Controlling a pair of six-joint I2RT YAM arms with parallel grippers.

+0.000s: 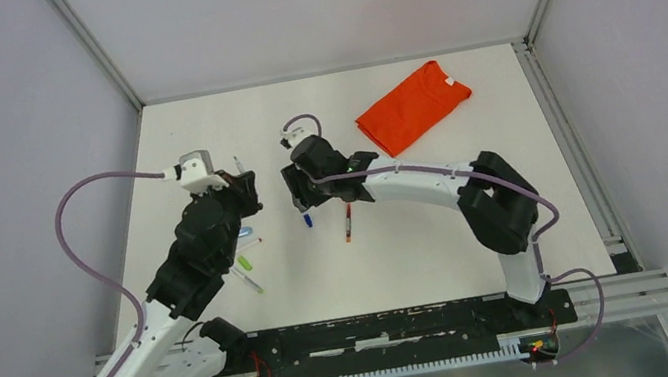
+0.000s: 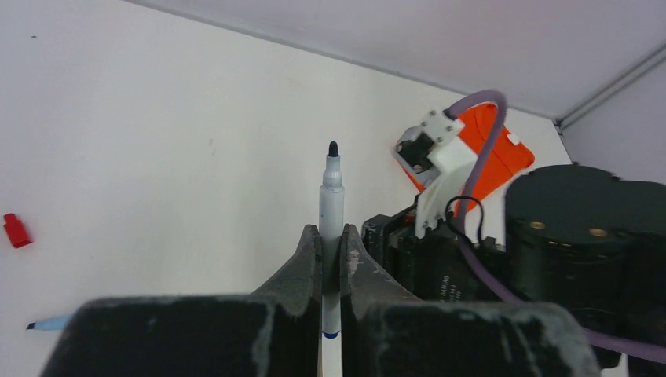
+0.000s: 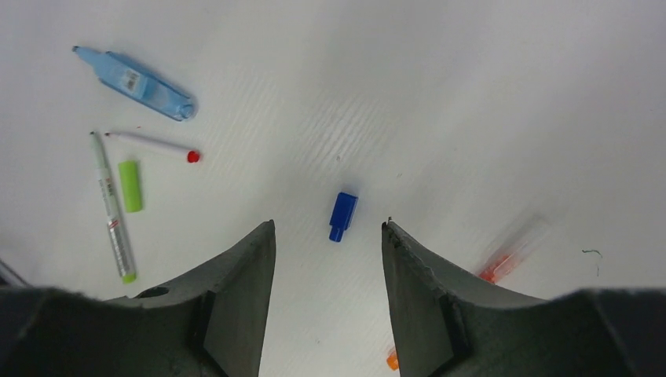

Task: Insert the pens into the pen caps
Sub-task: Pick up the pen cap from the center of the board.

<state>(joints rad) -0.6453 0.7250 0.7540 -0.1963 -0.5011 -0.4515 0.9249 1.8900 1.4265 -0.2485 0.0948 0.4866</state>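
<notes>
left gripper (image 2: pixel 331 251) pinches an uncapped blue pen (image 2: pixel 331 206); right gripper (image 3: pixel 328 236) gapes wide over the blue cap (image 3: pixel 342 216), centre frame. no pen looks capped yet.

The left arm (image 1: pixel 148 350) and right arm (image 1: pixel 415 181) bend from the near edge of the worktop (image 1: pixel 199 129) toward its middle. The left gripper (image 2: pixel 331 236) pinches a pen (image 2: pixel 331 196). The right gripper (image 3: pixel 326 228) points down, jaws apart.

Soft, even light is flooding the white table (image 1: pixel 422 256); shadows are falling faint; a reddish pen (image 3: pixel 509 256) is showing blurred in the right wrist view.
</notes>
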